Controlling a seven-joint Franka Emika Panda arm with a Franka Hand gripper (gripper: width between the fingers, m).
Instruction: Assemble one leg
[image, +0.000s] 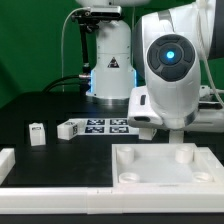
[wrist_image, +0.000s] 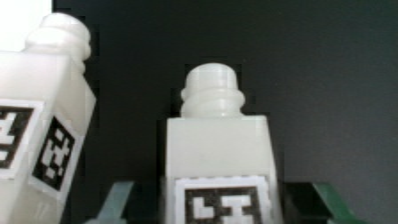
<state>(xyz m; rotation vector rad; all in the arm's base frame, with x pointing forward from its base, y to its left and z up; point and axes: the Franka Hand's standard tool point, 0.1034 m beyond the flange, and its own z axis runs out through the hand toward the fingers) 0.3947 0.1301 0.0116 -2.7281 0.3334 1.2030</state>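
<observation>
The leg (wrist_image: 221, 150) sits between my fingers (wrist_image: 118, 202), its tag facing the wrist camera. A dark gap shows on each side, but my gripper (wrist_image: 222, 200) is closed on it. A second leg (wrist_image: 39, 110) is just beside it. Only the wrist view shows this, because in the exterior view my arm (image: 172, 70) is partly in the way. That view alone shows a third leg (image: 37, 133) at its left, the marker board (image: 100, 126) and the square board (image: 165, 165).

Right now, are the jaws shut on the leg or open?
Shut. In the wrist view the leg sits between the fingers, a dark gap on each side, but both touch it.
</observation>
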